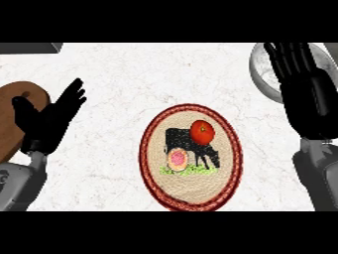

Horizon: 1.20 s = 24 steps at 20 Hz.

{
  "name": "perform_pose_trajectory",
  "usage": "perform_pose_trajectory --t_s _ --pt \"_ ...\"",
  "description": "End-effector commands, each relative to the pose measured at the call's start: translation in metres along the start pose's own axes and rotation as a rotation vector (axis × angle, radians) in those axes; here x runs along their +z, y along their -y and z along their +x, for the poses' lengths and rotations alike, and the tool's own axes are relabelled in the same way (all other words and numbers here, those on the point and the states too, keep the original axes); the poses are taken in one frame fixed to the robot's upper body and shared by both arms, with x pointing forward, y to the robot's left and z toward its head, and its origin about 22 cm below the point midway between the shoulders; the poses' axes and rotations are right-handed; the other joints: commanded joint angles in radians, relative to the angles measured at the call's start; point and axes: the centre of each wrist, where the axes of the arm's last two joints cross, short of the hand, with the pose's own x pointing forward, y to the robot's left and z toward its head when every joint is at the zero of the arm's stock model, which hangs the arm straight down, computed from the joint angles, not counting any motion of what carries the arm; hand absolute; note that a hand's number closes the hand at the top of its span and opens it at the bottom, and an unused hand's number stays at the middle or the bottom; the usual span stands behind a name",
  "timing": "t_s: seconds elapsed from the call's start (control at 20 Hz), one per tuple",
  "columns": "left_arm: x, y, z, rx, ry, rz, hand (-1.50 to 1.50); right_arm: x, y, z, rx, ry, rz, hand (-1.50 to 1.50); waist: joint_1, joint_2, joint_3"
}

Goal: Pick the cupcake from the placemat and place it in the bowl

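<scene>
An oval woven placemat (173, 191) with a red rim and a black cow picture lies at the centre of the counter. On it sit a pink-frosted cupcake (178, 158) and, just above and to its right, a red tomato (202, 132). A grey bowl (263, 74) stands at the upper right, largely covered by my right hand (312, 101), whose straight fingers stretch over the bowl. My left hand (47, 121) rests open at the left, fingers up, well away from the placemat.
A brown wooden cutting board (3, 119) lies at the left edge, partly under my left hand. A grey object (18, 48) shows at the top left corner. White marble counter lies between placemat and bowl.
</scene>
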Motion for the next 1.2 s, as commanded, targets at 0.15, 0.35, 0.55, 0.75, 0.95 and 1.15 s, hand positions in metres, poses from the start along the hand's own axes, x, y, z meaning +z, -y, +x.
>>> perform_pose_trajectory --t_s 0.15,0.35,0.55,0.75,0.95,1.15 --pt "0.007 -0.04 0.008 -0.109 0.135 0.201 0.0 0.006 -0.03 0.033 0.22 0.118 0.106 1.5 0.017 -0.015 -0.006" --pt "0.01 -0.047 0.003 -0.125 0.109 0.258 0.0 0.023 0.046 -0.016 0.876 -0.281 0.092 -1.5 -0.04 -0.023 -0.036" --pt "0.024 -0.059 -0.008 -0.113 0.116 0.337 0.0 0.075 0.0 -0.033 0.758 -0.3 -0.15 -1.5 -0.049 -0.042 -0.011" --pt "0.03 -0.042 -0.022 -0.104 0.123 0.332 0.0 0.133 -0.043 -0.025 0.81 -0.294 -0.073 -1.5 -0.046 -0.032 -0.009" --pt "0.021 -0.053 -0.015 -0.11 0.137 0.326 0.0 0.153 -0.07 0.006 0.862 -0.32 -0.154 -1.5 -0.034 -0.018 -0.009" --pt "0.029 -0.033 0.004 -0.115 0.147 0.277 0.0 0.151 -0.089 0.046 0.909 -0.362 -0.208 -1.5 0.0 -0.014 -0.006"
